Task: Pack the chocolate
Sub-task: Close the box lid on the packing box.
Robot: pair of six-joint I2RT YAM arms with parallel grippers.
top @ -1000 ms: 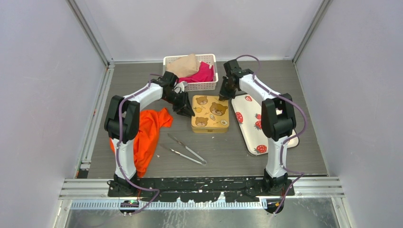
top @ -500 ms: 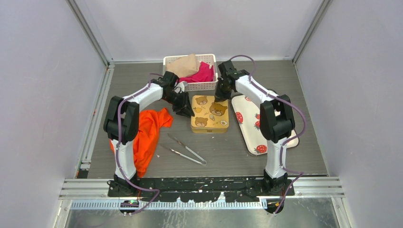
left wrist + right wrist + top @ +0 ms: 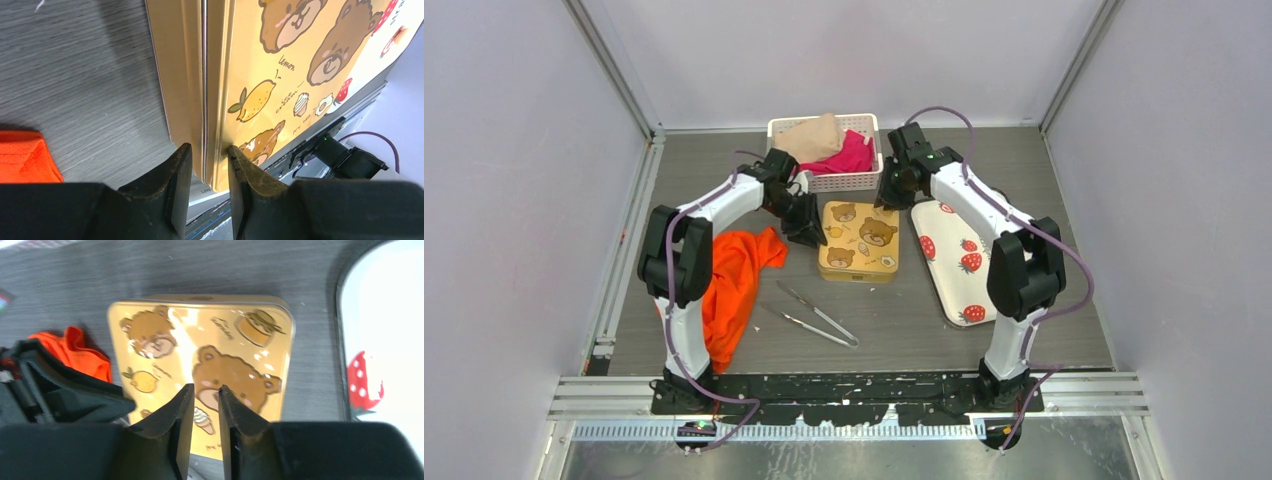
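No chocolate shows in any view. The gold tin (image 3: 859,240) lies shut under its bear-print lid, between the two arms. My left gripper (image 3: 809,235) is low at the tin's left edge. In the left wrist view it (image 3: 210,155) is open, straddling the tin's (image 3: 280,65) rim: one finger rests on the lid and the other stands beside the side wall. My right gripper (image 3: 886,200) hovers over the tin's far right corner. In the right wrist view it (image 3: 206,390) is slightly open above the lid (image 3: 200,350), with nothing between the fingers.
A white strawberry-print tray (image 3: 954,270) lies right of the tin. A white basket (image 3: 844,183) of cloths stands behind it. An orange cloth (image 3: 734,280) lies at the left, and metal tweezers (image 3: 809,318) lie in front of the tin.
The tin has slid a little to the left. My right gripper has risen above the tin's far corner and opened slightly. The left jaws have widened.
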